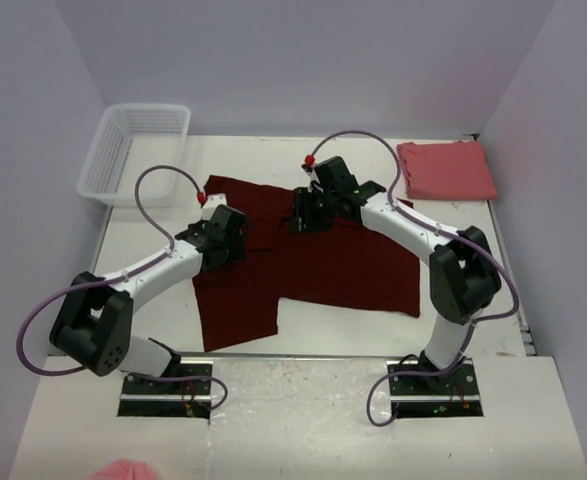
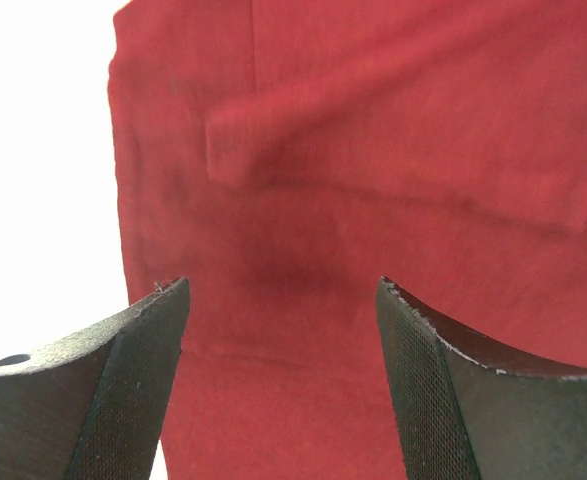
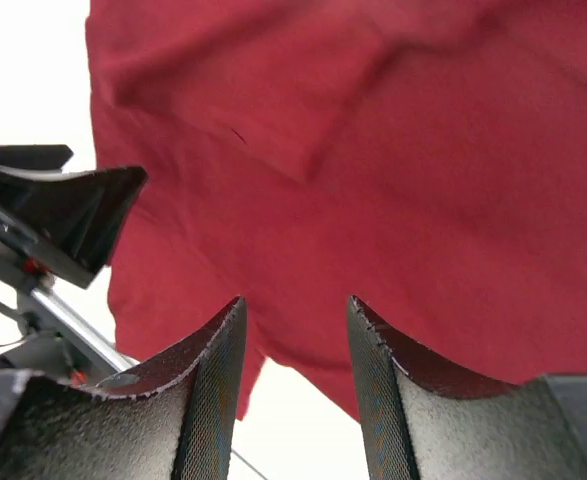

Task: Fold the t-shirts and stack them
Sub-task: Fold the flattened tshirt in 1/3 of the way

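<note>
Maroon t-shirt lies spread out with some folds in it, so the wide-open left gripper and narrower, seemingly empty right gripper should pinch matching edges and fold evenly.

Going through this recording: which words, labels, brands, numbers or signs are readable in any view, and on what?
No readable text in any view.
maroon t-shirt: plain cloth, no print or tag showing.
folded pink t-shirt: plain, nothing written.
white basket: no label visible.
left arm and right arm: no legible marking at this size.
</note>
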### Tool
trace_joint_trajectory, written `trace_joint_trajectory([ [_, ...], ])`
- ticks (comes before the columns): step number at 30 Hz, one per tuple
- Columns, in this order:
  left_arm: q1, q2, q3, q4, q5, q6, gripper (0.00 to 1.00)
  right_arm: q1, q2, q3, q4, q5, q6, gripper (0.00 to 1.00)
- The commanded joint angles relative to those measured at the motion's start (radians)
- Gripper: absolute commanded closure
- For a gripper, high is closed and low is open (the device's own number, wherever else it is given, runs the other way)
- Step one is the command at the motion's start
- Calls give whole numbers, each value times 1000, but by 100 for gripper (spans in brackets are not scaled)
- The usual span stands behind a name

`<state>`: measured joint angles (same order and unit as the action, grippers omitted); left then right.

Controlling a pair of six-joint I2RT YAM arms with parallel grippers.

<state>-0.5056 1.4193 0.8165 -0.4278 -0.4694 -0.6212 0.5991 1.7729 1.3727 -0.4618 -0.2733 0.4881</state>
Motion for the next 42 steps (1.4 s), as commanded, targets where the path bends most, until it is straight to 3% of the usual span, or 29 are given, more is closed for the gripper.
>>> trace_joint_trajectory([
  [1,-2,24,114,-32,-90,-9,25,1,116,143,-21,-108,-31,54],
  [4,1,41,170,-35,-100,8,27,4,215,226,-49,-150,-49,54],
  [7,16,62,202,-26,-100,24,36,4,270,281,-66,-193,-62,54],
  [13,110,139,262,4,-26,78,45,14,373,356,-103,-216,-69,55],
  [23,160,219,280,54,37,98,46,48,451,414,-109,-282,-63,55],
  [42,193,359,386,89,135,121,47,56,548,497,-141,-242,-66,57],
])
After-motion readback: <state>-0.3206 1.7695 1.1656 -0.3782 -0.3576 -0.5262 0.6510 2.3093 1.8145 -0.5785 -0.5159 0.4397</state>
